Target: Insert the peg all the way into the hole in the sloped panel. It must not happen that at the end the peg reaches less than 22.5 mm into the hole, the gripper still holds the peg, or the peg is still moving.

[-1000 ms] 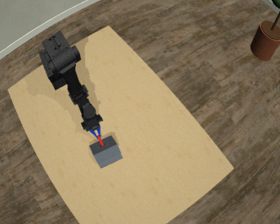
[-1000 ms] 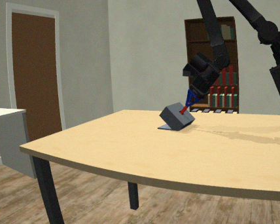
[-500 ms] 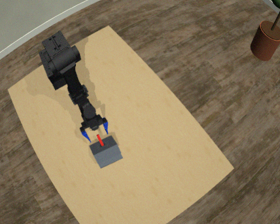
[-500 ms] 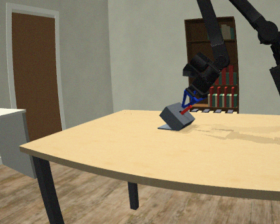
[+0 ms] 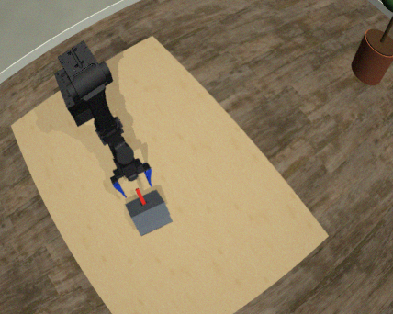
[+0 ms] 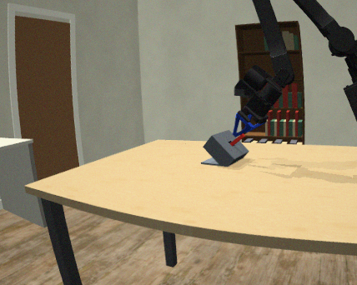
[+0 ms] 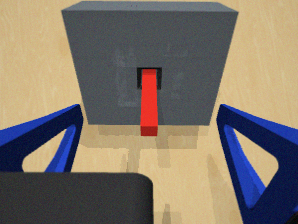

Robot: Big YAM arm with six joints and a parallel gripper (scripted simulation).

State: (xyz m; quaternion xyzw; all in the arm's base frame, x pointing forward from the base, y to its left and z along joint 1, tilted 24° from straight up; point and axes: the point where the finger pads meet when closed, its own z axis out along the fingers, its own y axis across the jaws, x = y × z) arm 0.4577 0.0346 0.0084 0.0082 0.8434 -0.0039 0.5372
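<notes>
The grey sloped panel (image 5: 154, 218) (image 6: 221, 147) (image 7: 107, 60) stands on the table, its holed face turned toward the arm. The red peg (image 5: 140, 196) (image 6: 238, 139) (image 7: 149, 102) has one end in the square dark hole (image 7: 159, 80); a long part of it sticks out toward the gripper. In the wrist view a dark gap shows beside the peg in the hole, and the outer end hangs over the panel's near edge. My gripper (image 5: 138, 190) (image 7: 149, 111) is wide open, with a blue finger on each side of the peg and touching neither it nor the panel.
The panel and arm stand on a light wooden table (image 5: 207, 184) (image 6: 155, 192). A potted plant (image 5: 374, 57) stands on the floor beyond the table. A bookcase (image 6: 247, 37) is behind the arm, and a white desk (image 6: 9, 143) is at the far left.
</notes>
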